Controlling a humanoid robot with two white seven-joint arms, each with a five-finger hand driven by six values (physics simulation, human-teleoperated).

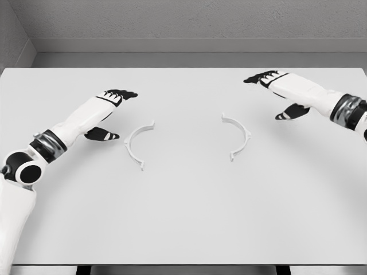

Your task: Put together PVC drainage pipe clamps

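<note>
Two clamp halves on a bare white table (183,229).
Grey walls behind; left half (137,144) at nine o'clock, right half (238,137) at three, well apart; left hand (109,112) and right hand (281,91) spread, empty.

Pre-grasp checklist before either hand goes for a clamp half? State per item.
1. Both clamp halves in view: left clamp half and right clamp half lie flat on the table. ok.
2. Halves apart, open sides facing each other, nothing between them. ok.
3. Left hand holds nothing, fingers relaxed, up and left of its half, not touching. ok.
4. Right hand holds nothing, fingers relaxed, up and right of its half, not touching. ok.
5. Halves joined: not ok, still separate.
6. End tabs aligned for mating: cannot tell, too small.
</note>
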